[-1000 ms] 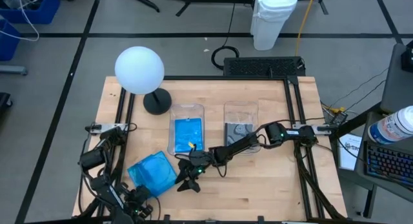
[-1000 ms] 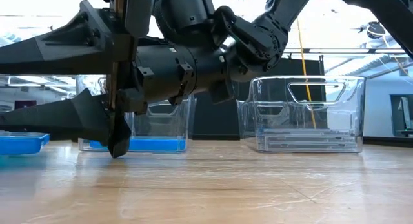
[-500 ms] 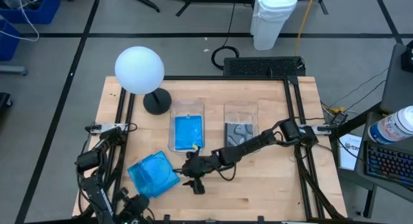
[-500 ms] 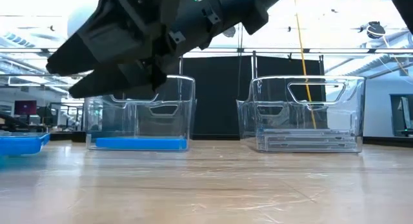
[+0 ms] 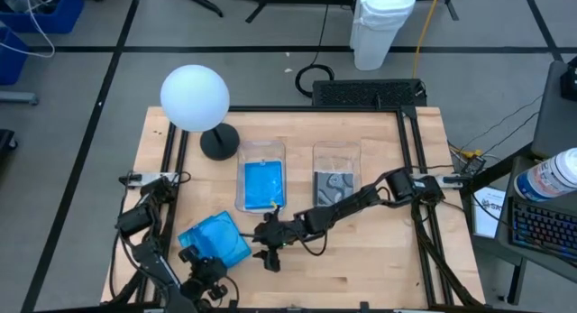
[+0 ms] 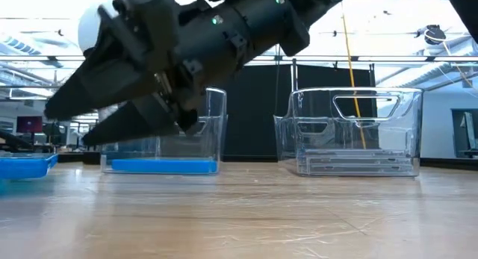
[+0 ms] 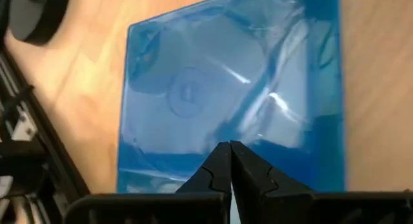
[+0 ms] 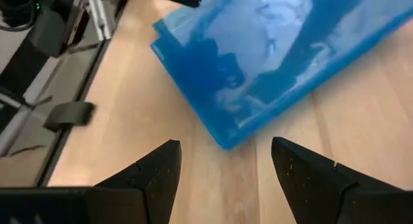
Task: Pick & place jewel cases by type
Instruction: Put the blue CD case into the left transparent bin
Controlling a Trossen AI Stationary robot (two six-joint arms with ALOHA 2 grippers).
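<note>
A loose pile of blue jewel cases (image 5: 214,241) lies flat on the table near its front left; it also shows in the left wrist view (image 7: 226,88), the right wrist view (image 8: 271,56) and the low view (image 6: 26,163). My left gripper (image 7: 230,146) is shut, its tips over the top case's near edge. My right gripper (image 8: 226,169) is open and off the table, slanting down toward the pile's right corner without touching it. In the low view my right gripper (image 6: 71,125) points left. One clear bin (image 5: 261,160) holds a blue case, the other (image 5: 336,160) holds grey-patterned cases. My left gripper has its shut fingertips (image 7: 219,161) above the near edge (image 7: 193,179) of the top blue case, coming from the table's near side and slanting down. I cannot tell whether they touch the case. The case lies flat on the pile.
A white globe lamp (image 5: 194,96) on a black round base (image 5: 219,142) stands at the far left of the table. Black frame rails (image 5: 171,169) run along the left and right sides. Bare wood lies in front of the bins and to the right.
My right gripper has stayed off the table and has tipped further, slanting toward the blue pile. My left gripper has come up from the near edge toward the pile. The pile has stayed in place.
</note>
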